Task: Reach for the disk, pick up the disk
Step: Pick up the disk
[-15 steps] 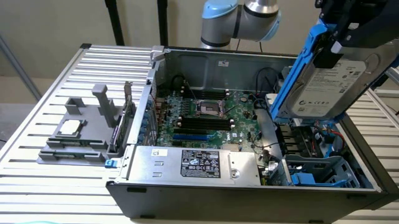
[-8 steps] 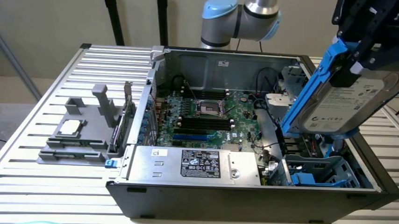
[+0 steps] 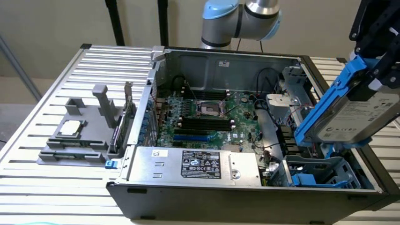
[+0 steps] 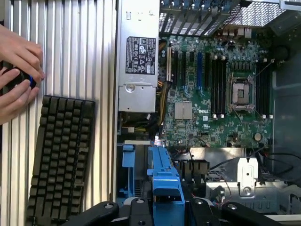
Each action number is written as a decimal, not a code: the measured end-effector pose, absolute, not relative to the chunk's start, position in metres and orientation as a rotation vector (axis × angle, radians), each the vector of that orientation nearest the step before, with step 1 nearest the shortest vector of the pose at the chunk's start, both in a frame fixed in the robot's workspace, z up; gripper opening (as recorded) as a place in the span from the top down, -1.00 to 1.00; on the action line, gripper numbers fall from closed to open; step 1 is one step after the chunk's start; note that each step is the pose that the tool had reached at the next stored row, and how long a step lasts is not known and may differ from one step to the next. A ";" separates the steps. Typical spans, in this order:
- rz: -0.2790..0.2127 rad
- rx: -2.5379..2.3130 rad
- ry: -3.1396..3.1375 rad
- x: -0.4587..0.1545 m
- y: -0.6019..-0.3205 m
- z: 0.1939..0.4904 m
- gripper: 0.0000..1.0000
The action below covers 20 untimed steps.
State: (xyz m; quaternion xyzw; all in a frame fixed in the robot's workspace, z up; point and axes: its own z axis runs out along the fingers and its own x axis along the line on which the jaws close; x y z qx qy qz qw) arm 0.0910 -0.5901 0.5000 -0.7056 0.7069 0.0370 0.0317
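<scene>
The disk [image 3: 357,117], a silver-grey hard drive with a white label in a blue carrier [image 3: 326,105], hangs tilted above the right end of the open computer case [image 3: 250,197]. It is lifted clear of the drive bay [image 3: 319,173]. My gripper [image 3: 374,70] comes down from the upper right of the exterior view and is shut on the disk's top edge. In the wrist view the blue carrier [image 4: 162,176] sticks out from between my black fingers [image 4: 137,212], over the case interior; the drive's label face is hidden there.
Inside the case lie the motherboard [image 3: 206,117] and a large silver box with a black label [image 3: 200,164]. A grey fixture holding a small silver chip [image 3: 72,127] stands on the slatted table. Beside the case are a black keyboard [image 4: 61,155] and a person's hand [image 4: 19,70].
</scene>
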 end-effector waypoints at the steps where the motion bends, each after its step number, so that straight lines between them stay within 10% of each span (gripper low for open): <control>1: 0.114 -2.173 2.177 0.092 -0.591 0.498 0.35; 20: 0.119 -2.170 2.185 0.099 -0.597 0.470 0.35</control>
